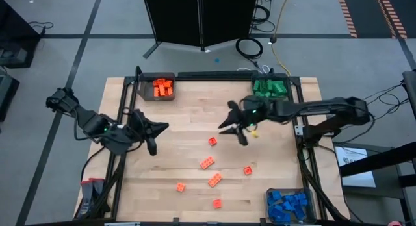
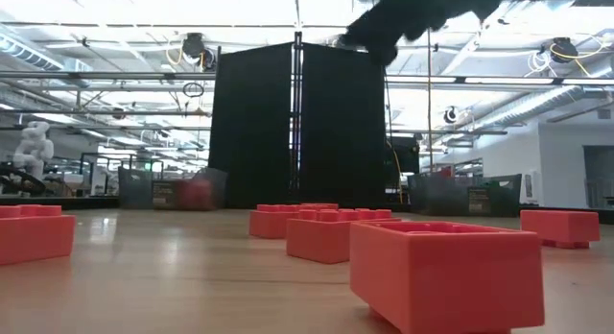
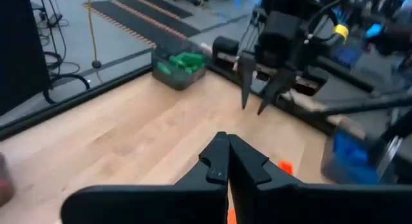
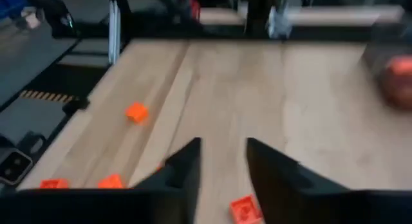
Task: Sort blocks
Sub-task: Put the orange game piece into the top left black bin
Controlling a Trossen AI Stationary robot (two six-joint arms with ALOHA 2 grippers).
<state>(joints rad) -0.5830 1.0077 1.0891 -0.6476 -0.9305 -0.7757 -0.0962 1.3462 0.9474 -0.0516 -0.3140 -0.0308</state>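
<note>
Several orange blocks (image 1: pixel 207 163) lie flat and scattered on the wooden table, from its middle toward its near edge; they also show in the low view (image 2: pixel 441 272). My right gripper (image 1: pixel 234 130) hangs open above the table right of centre, its two fingers apart (image 4: pixel 222 166) with nothing between them. One orange block (image 4: pixel 243 208) lies just below and ahead of it. My left gripper (image 1: pixel 162 128) is raised over the table's left part, fingers shut (image 3: pixel 227 156) and holding nothing.
A bin of orange blocks (image 1: pixel 162 87) stands at the far left corner. A bin of green blocks (image 1: pixel 271 88) is at the far right, and a bin of blue blocks (image 1: pixel 288 205) at the near right. A dark frame rail (image 1: pixel 302 148) borders the table.
</note>
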